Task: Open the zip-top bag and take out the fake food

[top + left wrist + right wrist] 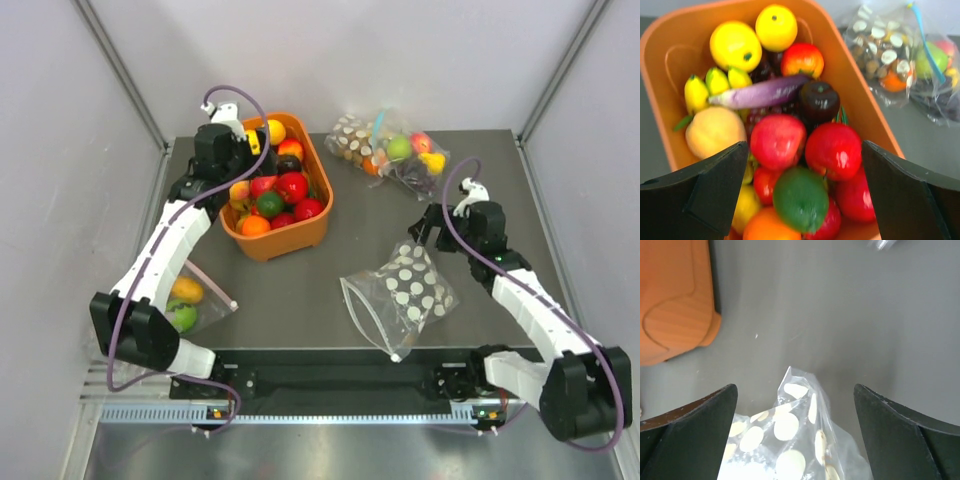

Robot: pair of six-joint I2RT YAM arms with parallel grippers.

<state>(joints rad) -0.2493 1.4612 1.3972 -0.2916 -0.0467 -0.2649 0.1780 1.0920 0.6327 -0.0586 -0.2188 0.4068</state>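
The zip-top bag [400, 295], clear with white polka dots, lies crumpled on the dark table at centre front, and I see no fruit in it. My right gripper [425, 232] is open just behind the bag's far corner and touches nothing. In the right wrist view the bag's corner [790, 440] stands up between the spread fingers of that gripper [795, 390]. My left gripper [250, 150] is open and empty over the orange basket [312, 228]. Glossy red, yellow and green fake food [801, 199] fills the basket under its jaws; the green fruit looks blurred.
A clear bag with a green apple and grapes [392, 150] lies at the back right and also shows in the left wrist view [900, 60]. Another clear bag with a yellow and a green fruit [195, 300] lies at the front left beside my left arm. The basket corner [675, 305] shows in the right wrist view.
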